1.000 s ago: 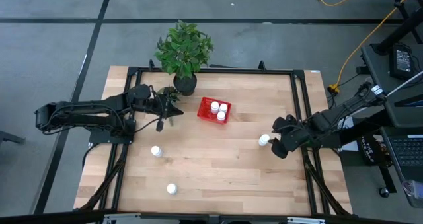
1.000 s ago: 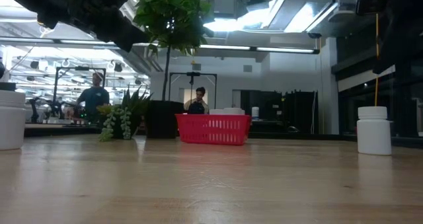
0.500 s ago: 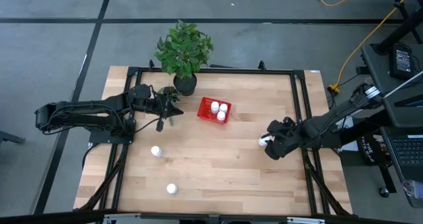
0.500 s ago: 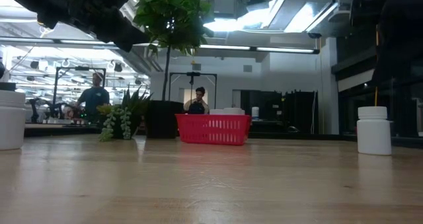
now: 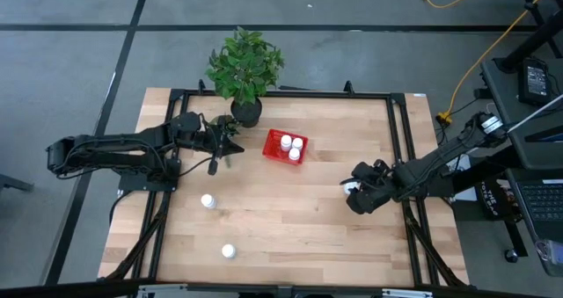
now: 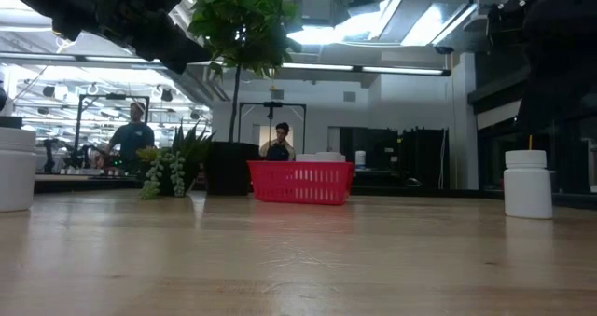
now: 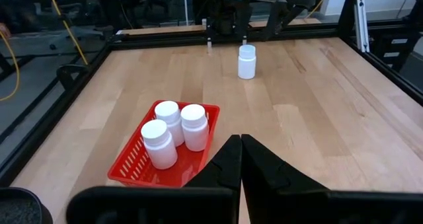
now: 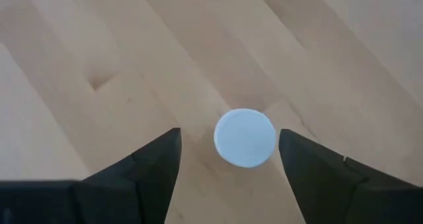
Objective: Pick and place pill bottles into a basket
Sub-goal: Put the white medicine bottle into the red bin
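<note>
- Since a second ago, the right tool has slid over the pill bottle on the right side of the worktop. That bottle now hides partly under it in the high view.
- This bottle stands upright at about 4 o'clock from the red basket, well apart from it.
- The right tool is partly open, with one finger on each side of the white cap. It has hold of nothing yet.
- What could go wrong: the cap sits a bit nearer one finger. If the tool shuts like this, that finger may push first and tip the bottle.
- A light bottle might also slip out if only the cap gets pinched.
- Three bottles stand in the basket already. Two more bottles wait at about 7 o'clock from the basket.
- The left tool waits at 9 o'clock from the basket, fingers pressed together and empty.
- The plant pot sits close to the basket, so a carried bottle might bump it.
</note>
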